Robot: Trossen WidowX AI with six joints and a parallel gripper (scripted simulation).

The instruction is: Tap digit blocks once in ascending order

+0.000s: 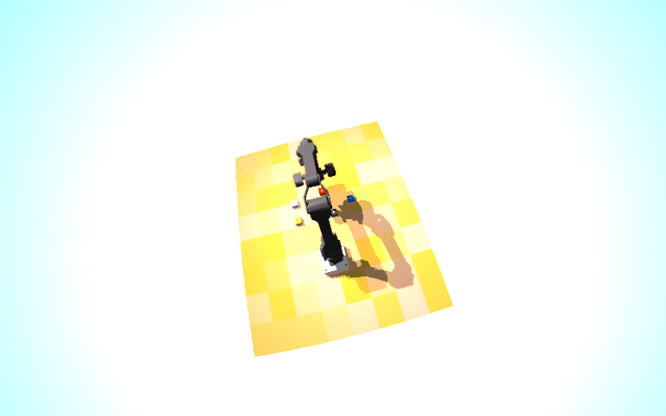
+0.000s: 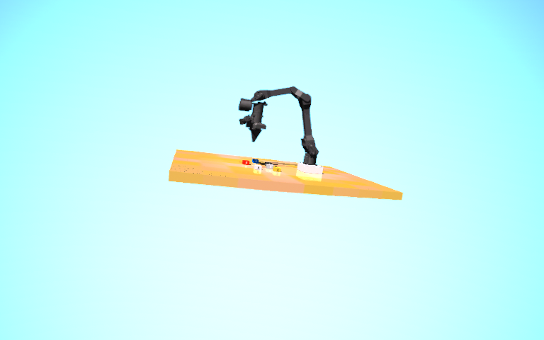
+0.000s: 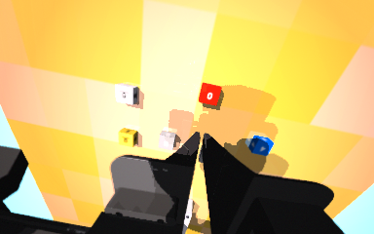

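Matte black arm (image 1: 324,230) (image 2: 307,120), grey cylindrical joints, tapered black end effector (image 2: 253,140) (image 3: 201,136), pale base (image 1: 328,269) (image 2: 309,172)

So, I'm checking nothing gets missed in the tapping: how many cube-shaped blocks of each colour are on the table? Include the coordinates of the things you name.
Red cube-shaped block (image 1: 321,191) (image 2: 246,162) (image 3: 209,95): 1
Blue cube-shaped block (image 1: 350,198) (image 2: 255,161) (image 3: 261,145): 1
Yellow cube-shaped block (image 1: 297,221) (image 2: 276,170) (image 3: 128,136): 1
White cube-shaped blocks (image 1: 294,203) (image 2: 257,168) (image 3: 127,94): 2
Dark grey block (image 1: 334,212) (image 3: 201,155), mostly hidden in the wrist view: 1
Total: 6

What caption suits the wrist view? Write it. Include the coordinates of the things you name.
Shut hand (image 3: 201,136) (image 2: 253,140) hovering above the table, red block (image 3: 209,95) (image 1: 321,191) (image 2: 246,162) marked 0 ahead.
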